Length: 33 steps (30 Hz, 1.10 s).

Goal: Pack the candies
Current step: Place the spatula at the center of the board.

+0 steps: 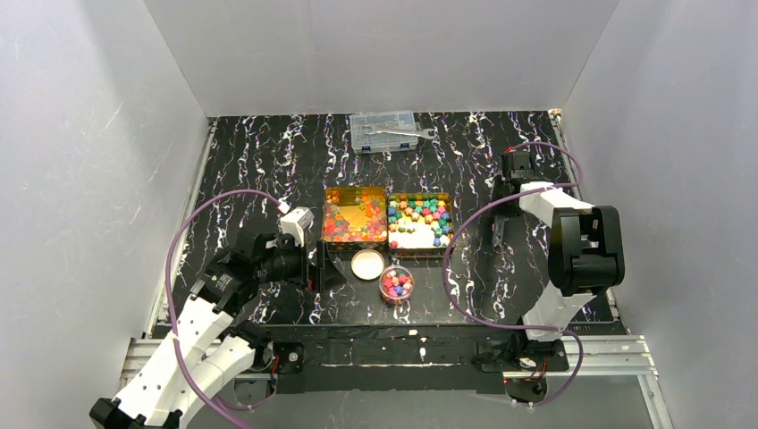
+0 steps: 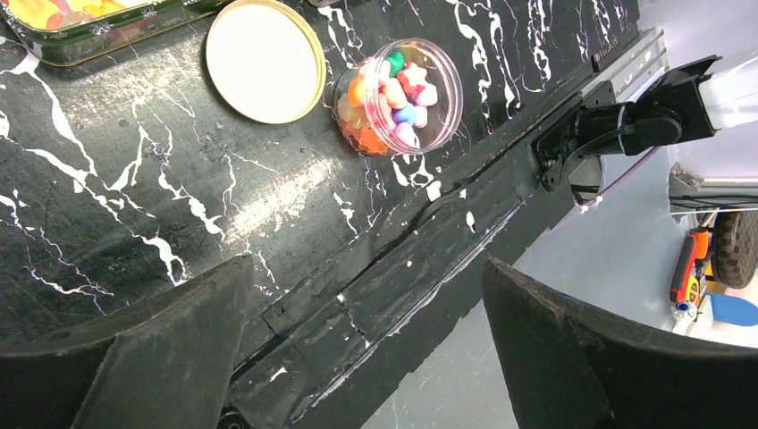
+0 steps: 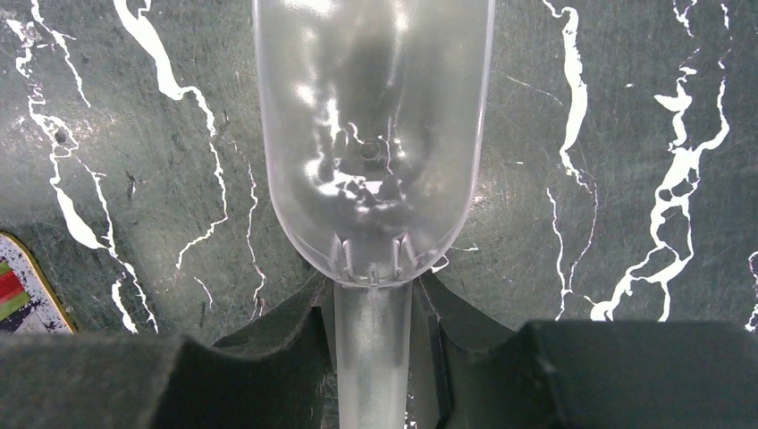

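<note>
Table (image 1: 268,170), black with white veining. Two shallow tins sit side by side at its centre. The left tin (image 1: 332,198) holds the glossy candies (image 1: 350,222), red, orange and yellow. The right tin (image 1: 450,234) holds the pastel candies (image 1: 422,211), which lie mostly along its far side, with the pale tin bottom bare toward its near side. A small clear round jar (image 2: 447,67) stands between the tins and the near edge of the table, upright, with mixed candies (image 2: 393,94) inside: pink, orange, blue, green and white. A white round lid (image 2: 265,59) lies flat just left of the jar, not touching it. A clear compartment box (image 1: 385,131) sits at the middle of the far edge with a wrench (image 1: 407,132) lying on top. The left claw (image 2: 366,277) is left of the lid and toward the near edge, fingers spread wide with only table between them. The right claw (image 3: 374,313) is toward the right edge, right of the pastel tin, and is clamped on the handle of a clear plastic scoop (image 3: 374,134). The scoop bowl points away from the claw over bare table. Cannot tell whether the bowl touches the table.
</note>
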Motion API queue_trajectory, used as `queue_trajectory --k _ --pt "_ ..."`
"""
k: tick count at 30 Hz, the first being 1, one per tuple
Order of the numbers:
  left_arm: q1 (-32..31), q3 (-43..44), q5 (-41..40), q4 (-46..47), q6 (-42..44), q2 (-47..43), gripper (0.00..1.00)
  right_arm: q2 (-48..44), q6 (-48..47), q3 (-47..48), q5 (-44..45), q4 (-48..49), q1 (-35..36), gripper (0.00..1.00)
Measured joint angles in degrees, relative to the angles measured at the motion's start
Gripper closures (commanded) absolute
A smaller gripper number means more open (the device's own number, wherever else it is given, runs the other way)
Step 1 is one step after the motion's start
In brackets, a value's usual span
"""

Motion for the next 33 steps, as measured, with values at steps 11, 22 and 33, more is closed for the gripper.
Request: queue_trajectory --k 11,22,33 --pt "0.0 0.0 0.6 0.0 0.0 0.9 0.02 -0.9 1.2 -1.1 0.0 1.1 0.0 0.39" --pt "0.0 0.0 0.5 0.0 0.0 0.7 0.02 -10.0 0.7 -1.0 -1.0 -2.3 0.0 0.27" --pt "0.0 0.0 0.4 0.0 -0.2 0.3 0.02 -21.9 0.8 -2.3 -3.6 -5.5 5.5 0.31"
